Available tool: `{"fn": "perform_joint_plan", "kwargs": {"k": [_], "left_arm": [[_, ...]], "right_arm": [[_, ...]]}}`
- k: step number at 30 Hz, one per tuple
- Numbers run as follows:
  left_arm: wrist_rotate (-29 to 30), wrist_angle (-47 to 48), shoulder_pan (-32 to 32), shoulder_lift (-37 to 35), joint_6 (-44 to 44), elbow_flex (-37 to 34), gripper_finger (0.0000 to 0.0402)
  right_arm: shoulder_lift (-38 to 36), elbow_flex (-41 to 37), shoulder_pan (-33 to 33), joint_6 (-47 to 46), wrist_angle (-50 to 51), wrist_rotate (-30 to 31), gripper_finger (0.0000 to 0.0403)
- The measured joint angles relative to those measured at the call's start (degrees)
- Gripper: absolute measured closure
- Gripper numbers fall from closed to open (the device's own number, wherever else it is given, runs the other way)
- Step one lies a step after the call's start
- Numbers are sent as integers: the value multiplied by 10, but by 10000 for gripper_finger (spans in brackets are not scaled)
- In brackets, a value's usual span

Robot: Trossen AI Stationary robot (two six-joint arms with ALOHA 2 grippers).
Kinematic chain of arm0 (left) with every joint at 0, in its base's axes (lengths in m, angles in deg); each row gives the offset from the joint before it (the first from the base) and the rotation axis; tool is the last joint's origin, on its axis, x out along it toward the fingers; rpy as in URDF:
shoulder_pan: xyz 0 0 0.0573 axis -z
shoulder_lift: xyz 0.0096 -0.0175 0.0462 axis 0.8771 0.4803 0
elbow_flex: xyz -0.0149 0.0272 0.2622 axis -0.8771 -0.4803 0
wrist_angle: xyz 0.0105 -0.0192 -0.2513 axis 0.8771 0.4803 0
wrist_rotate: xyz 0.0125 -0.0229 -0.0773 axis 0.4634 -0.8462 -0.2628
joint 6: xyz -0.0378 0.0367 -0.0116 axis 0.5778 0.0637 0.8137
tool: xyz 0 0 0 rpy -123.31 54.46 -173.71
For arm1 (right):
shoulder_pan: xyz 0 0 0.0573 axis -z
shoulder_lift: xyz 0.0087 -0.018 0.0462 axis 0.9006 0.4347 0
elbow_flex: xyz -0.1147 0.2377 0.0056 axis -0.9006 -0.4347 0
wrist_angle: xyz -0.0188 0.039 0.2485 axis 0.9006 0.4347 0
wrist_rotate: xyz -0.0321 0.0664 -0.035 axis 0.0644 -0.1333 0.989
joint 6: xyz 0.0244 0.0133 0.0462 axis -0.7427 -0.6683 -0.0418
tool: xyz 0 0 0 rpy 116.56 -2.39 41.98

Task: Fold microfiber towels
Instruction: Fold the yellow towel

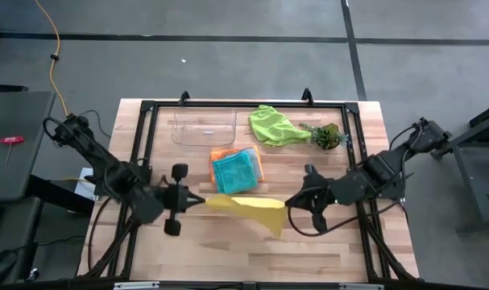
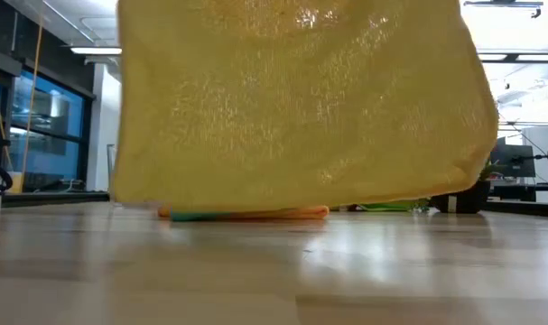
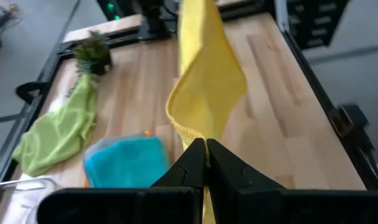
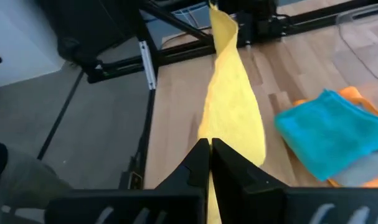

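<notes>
Both grippers pinch the yellow towel [image 1: 246,205] off the table: left gripper [image 1: 200,201] and right gripper [image 1: 288,204] clamp opposite ends. Best to keep it taut and level, lowering evenly for a clean crease. The low view shows it hanging clear; overhead shows the teal towel [image 1: 235,171] stacked behind.

A soft yellow microfiber towel [image 1: 248,206] hung plain; a teal folded towel [image 1: 235,170] topped an orange one [image 1: 217,155]; a lime-green crumpled towel [image 1: 274,126] lay unpatterned.
</notes>
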Motion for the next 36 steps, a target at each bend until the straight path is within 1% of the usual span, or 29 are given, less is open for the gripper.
{"fn": "perform_joint_plan", "kwargs": {"k": [3,6,11,17,21,24,27,29,31,33,35,36], "left_arm": [[-2,0,25,17,0,0,401],[-4,3,49,40,1,0,401],[-39,4,87,91,27,0,401],[-99,-22,123,177,61,0,401],[-148,-88,141,240,92,0,401],[-174,-144,151,282,113,0,401],[-178,-177,155,316,132,0,401],[-179,-184,155,331,148,0,401],[-178,-187,150,340,168,0,401],[-191,-189,144,343,185,0,401],[-196,-188,135,338,180,0,401],[-188,-178,130,331,176,0,401]], "right_arm": [[20,0,-19,-1,-21,0,403],[56,0,-37,-8,-23,-7,403],[136,0,-61,-77,-42,-33,403],[218,0,-89,-141,-125,-37,403],[254,0,-101,-161,-165,-40,403],[269,0,-108,-165,-167,-53,403],[273,0,-113,-154,-152,-77,403],[273,0,-116,-151,-135,-93,403],[272,0,-118,-149,-119,-117,403],[269,0,-120,-140,-108,-146,403],[265,0,-121,-135,-79,-151,403],[262,0,-120,-133,-58,-151,403]]}}
